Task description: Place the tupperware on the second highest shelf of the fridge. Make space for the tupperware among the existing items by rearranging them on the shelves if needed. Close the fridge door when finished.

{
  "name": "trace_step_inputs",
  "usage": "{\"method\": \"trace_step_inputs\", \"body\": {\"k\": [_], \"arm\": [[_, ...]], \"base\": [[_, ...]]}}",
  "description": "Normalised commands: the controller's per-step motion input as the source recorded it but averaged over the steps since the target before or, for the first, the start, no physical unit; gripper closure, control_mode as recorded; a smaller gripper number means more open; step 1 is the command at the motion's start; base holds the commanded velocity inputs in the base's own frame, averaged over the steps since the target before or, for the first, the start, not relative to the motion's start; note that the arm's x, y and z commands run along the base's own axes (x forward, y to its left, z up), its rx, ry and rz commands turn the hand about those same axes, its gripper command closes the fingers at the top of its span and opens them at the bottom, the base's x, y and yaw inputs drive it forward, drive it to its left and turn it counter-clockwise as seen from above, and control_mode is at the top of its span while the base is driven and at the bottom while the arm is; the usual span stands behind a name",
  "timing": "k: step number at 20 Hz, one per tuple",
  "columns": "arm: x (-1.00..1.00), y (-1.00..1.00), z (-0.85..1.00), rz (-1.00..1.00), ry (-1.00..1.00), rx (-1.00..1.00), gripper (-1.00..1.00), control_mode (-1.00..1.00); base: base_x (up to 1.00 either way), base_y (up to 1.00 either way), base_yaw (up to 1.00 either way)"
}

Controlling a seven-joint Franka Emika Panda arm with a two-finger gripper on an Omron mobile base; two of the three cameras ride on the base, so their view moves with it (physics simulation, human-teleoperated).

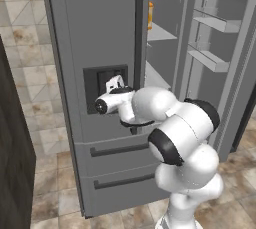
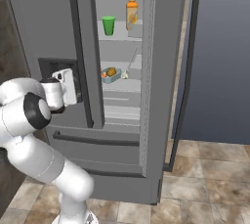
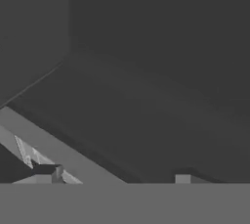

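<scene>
The tupperware (image 2: 111, 75), pale blue-green with orange and yellow-green food, sits inside the fridge (image 2: 44, 17) on the shelf (image 2: 128, 85) just below the board (image 2: 122, 37) that carries the green cup (image 2: 108, 25) and the orange juice bottle (image 2: 131, 11). The bottle (image 1: 150, 15) also peeks past the shut left door (image 1: 90, 33). My gripper (image 2: 73, 85) hovers at the dark dispenser panel (image 1: 102, 80) on that door, far from the tub. In the hand view the gripper (image 3: 117, 176) faces a dark grey surface, fingertips (image 3: 49, 171) wide apart with nothing between them.
The right fridge door (image 2: 161, 71) stands open, its bar handle (image 2: 188, 71) toward the room and its door bins (image 1: 215, 23) facing inward. Two drawers (image 1: 120, 148) run below the left door. A dark cabinet (image 1: 12, 163) stands at the left, over tiled floor.
</scene>
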Motion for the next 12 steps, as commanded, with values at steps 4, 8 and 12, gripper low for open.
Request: {"method": "trace_step_inputs", "body": {"k": [4,8,12], "arm": [[-0.14,0.61,0.58,0.10,-0.37,-0.12,-1.00,-1.00],[-0.50,0.99,0.64,0.03,-0.39,-0.18,-1.00,-1.00],[-0.97,0.61,0.63,0.00,-0.37,-0.08,-1.00,-1.00]], "base": [[0.00,0.00,0.00],[0.00,0.00,0.00],[0.00,0.00,0.00]]}}
